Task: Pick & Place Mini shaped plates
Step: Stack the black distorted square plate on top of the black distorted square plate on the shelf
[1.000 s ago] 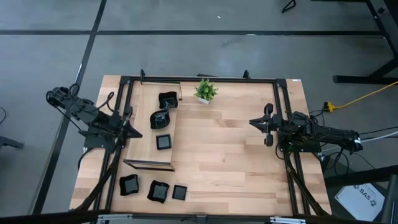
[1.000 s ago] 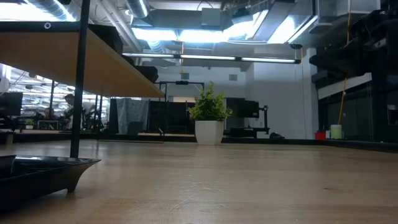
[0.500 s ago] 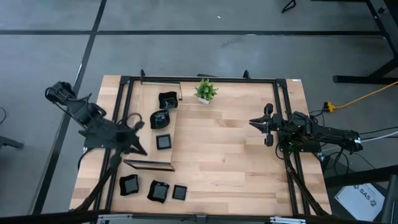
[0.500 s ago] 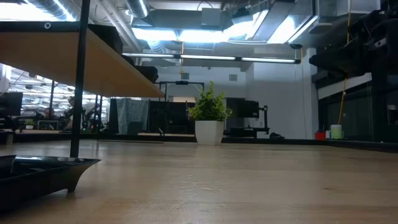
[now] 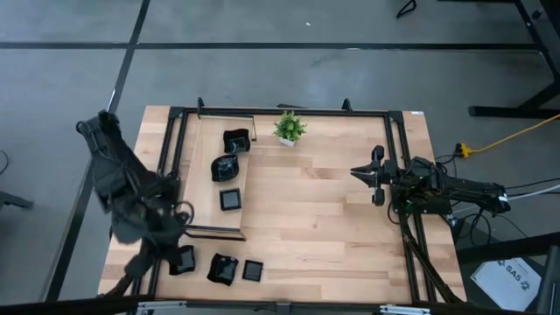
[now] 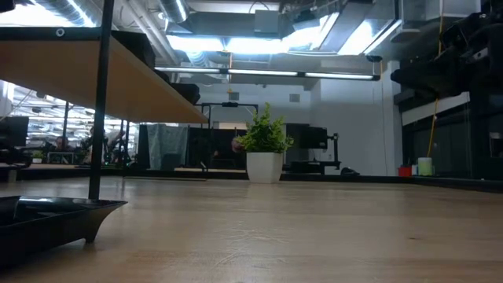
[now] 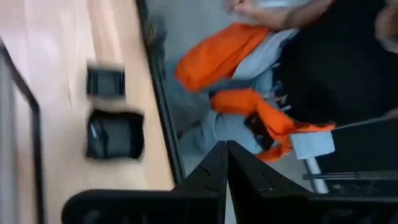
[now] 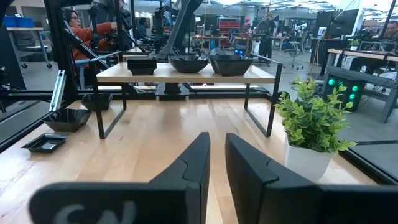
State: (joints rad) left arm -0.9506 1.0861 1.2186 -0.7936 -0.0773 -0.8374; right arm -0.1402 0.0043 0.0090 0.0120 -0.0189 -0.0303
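Now your left arm is swung toward the near-left corner of the bench [image 5: 332,227], its left pincer [image 7: 226,146] clenched on nothing and poised over the near edge just beside three mini shaped plates [image 5: 218,267] lying there. Half a second ago that arm reached across the shelf's [image 5: 203,175] near-left end; it has since dropped back toward the near edge, blurred in motion. Three more dishes [image 5: 229,169] sit on the shelf's top. A person in orange [image 7: 249,93] shows beyond the bench edge in the left wrist view. Your right arm waits at the bench's right side, unchanged in place; its right pincer [image 8: 216,152] has its fingers slightly parted, grasping nothing, pointed at the shelf, with the potted plant [image 5: 289,128] by the far edge.
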